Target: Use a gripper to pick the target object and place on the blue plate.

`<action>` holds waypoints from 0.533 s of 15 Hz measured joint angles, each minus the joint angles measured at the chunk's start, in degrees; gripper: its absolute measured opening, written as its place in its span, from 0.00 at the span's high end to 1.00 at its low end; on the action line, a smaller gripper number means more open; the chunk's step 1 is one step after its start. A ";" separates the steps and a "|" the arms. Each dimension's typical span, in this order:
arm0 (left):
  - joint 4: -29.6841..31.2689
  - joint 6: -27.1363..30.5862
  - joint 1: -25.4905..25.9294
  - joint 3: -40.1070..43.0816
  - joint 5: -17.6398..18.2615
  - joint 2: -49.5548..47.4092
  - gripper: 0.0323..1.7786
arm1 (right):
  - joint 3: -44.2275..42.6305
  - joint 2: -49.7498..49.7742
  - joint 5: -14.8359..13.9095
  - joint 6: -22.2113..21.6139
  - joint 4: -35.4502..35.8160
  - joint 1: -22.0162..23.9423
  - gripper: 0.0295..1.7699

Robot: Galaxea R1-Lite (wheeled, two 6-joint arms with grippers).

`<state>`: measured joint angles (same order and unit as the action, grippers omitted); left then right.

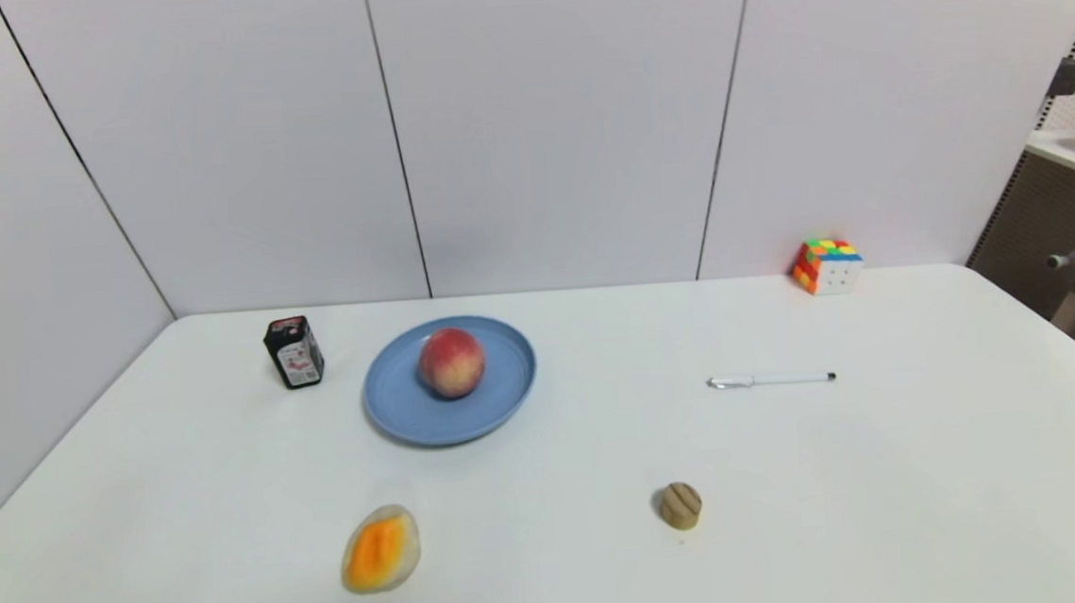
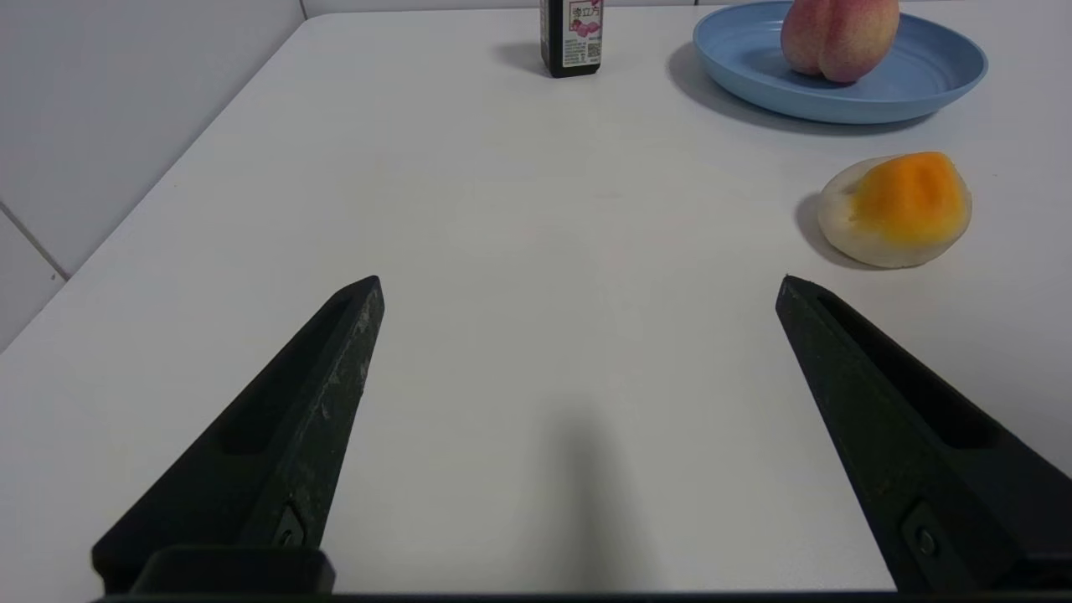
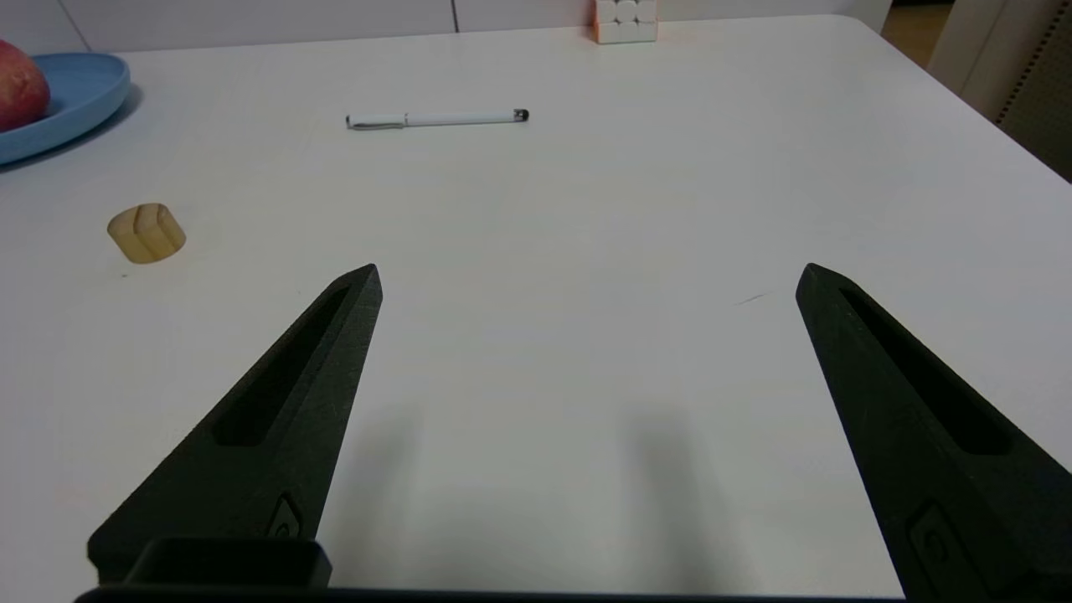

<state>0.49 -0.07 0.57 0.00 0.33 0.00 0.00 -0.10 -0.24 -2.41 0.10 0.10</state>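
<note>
nearest the head camera lie the boiled egg half and the small wooden piece (image 1: 679, 505), both on the white table (image 1: 605, 448) near its front edge. behind the boiled egg half the peach (image 1: 452, 361) sits on the blue plate (image 1: 413, 414), a little toward the plate's far side. just left of the plate stands a small black bottle (image 1: 294, 353). to the right lies a white pen (image 1: 770, 380), and a colour cube (image 1: 826, 265) sits at the far edge by the wall.

the head view shows neither arm. only the wrist views show them: the left gripper (image 2: 578, 289) hangs low over bare table at the front left, its two pointed fingers (image 2: 310, 402) spread wide with nothing between them, the boiled egg half just ahead to one side and the plate with the peach beyond. the right gripper (image 3: 586, 280) is held the same way over the front right of the table, fingers (image 3: 293, 402) wide apart and empty, with the wooden piece, the pen and the cube ahead of it.
</note>
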 joint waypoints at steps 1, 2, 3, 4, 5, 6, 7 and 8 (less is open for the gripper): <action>0.00 0.00 0.00 0.00 0.02 -0.05 0.05 | 0.00 0.00 -0.02 0.05 0.00 0.00 0.03; 0.00 0.00 0.00 0.00 0.00 -0.05 0.05 | 0.00 0.00 0.02 0.60 0.00 0.00 0.03; 0.00 -0.02 0.00 0.00 0.00 -0.07 0.05 | 0.00 0.00 0.09 1.04 0.04 0.00 0.03; 0.02 0.00 0.00 0.00 0.00 -0.10 0.05 | 0.00 0.00 0.04 0.90 0.06 0.00 0.03; 0.02 0.00 0.00 0.00 0.00 -0.10 0.05 | 0.00 0.00 -0.13 0.55 0.04 0.00 0.03; 0.02 0.02 -0.02 0.00 0.00 -0.10 0.05 | 0.00 0.00 -0.35 0.21 0.04 0.00 0.03; 0.02 0.02 -0.05 0.00 0.00 -0.10 0.05 | 0.00 0.00 -0.41 -0.01 0.01 0.00 0.03; 0.02 0.00 -0.05 0.00 0.00 -0.10 0.05 | 0.00 0.00 -0.38 -0.22 0.04 0.00 0.03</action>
<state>0.51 -0.07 0.52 0.00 0.33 -0.10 0.00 -0.10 -0.62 -2.63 0.13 0.10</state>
